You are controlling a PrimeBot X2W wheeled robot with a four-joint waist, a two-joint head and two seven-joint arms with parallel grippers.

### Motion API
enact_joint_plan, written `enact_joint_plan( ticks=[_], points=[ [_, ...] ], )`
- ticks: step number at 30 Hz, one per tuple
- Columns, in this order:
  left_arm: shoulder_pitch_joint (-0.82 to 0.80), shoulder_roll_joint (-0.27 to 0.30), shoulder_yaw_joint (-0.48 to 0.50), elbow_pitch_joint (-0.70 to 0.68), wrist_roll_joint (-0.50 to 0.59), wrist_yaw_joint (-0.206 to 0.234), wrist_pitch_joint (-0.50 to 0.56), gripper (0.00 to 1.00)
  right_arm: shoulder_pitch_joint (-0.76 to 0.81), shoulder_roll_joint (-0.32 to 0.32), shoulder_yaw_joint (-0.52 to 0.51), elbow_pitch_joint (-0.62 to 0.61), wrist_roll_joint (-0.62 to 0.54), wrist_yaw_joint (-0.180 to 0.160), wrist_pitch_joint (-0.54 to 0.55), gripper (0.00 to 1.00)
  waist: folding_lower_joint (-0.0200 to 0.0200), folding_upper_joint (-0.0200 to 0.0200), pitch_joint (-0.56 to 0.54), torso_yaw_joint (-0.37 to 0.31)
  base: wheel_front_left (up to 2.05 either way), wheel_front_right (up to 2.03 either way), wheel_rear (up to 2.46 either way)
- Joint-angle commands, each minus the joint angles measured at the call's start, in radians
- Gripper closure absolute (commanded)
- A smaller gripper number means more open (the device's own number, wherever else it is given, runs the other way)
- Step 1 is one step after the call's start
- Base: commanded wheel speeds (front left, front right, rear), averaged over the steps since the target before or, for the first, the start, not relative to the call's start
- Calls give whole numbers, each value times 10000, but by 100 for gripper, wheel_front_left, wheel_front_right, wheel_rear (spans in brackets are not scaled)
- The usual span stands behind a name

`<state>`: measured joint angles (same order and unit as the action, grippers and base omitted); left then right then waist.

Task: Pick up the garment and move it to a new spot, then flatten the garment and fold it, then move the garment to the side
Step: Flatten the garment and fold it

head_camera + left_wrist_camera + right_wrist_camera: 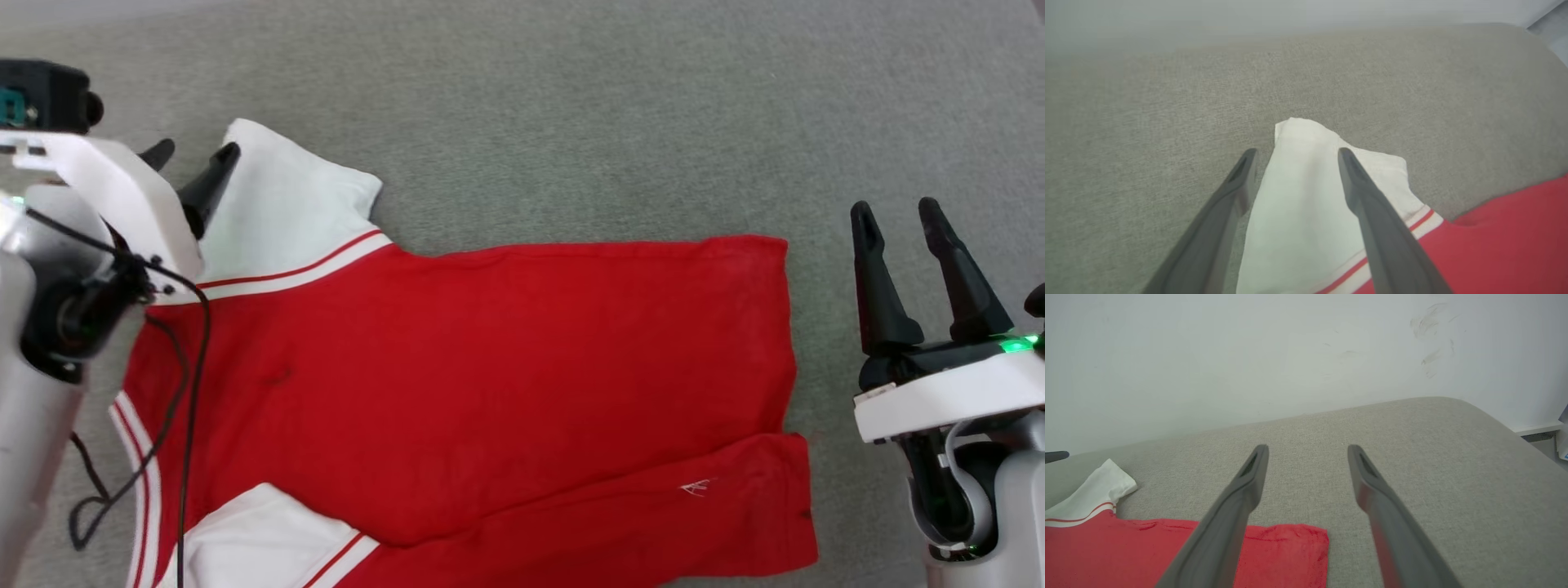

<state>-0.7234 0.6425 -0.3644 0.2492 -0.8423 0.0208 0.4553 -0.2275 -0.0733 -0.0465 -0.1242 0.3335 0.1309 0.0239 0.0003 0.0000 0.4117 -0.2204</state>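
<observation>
- The red sports jersey of thin soft fabric [490, 367] lies spread flat on a grey woven fabric surface [571, 122], shoulders to the left and hem to the right.
- Its far white short sleeve [294, 196] with red-striped trim sticks out at the far left. The near white sleeve [261, 539] lies at the near left edge.
- A fold line runs along the near side of the red body (one layer overlaps another there).
- The left gripper [200, 149] has its fingers spread wide. The far sleeve shows between them in the left wrist view, and whether they touch it cannot be told.
- The right gripper [896, 207] is also spread wide and holds nothing, over bare surface just right of the hem.
- A black cable [192, 367] hangs from the left arm across the jersey's left end.
</observation>
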Motion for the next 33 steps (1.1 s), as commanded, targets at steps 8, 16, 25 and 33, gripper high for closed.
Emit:
enact_joint_plan(
  ticks=[8,16,25,33],
  points=[
    [-1389,457,-304,1299,-421,-104,2283,0,-224,170,203,400,368,-5,-335,0,-3,0,824,-961,0,0,0],
    [-1458,556,-970,2236,-515,159,4228,78,-261,214,300,875,723,-6,-504,0,-3,0,1101,-1330,0,0,0],
    [-1568,235,-956,2239,-360,197,3601,100,-834,-283,281,2176,1670,-6,1363,0,-3,0,710,-1094,0,0,0],
    [-2411,-408,-1046,2050,-120,-5,2774,100,-1873,-1311,662,3336,2180,-5,4131,0,-3,0,247,-62,0,0,0]
  ],
)
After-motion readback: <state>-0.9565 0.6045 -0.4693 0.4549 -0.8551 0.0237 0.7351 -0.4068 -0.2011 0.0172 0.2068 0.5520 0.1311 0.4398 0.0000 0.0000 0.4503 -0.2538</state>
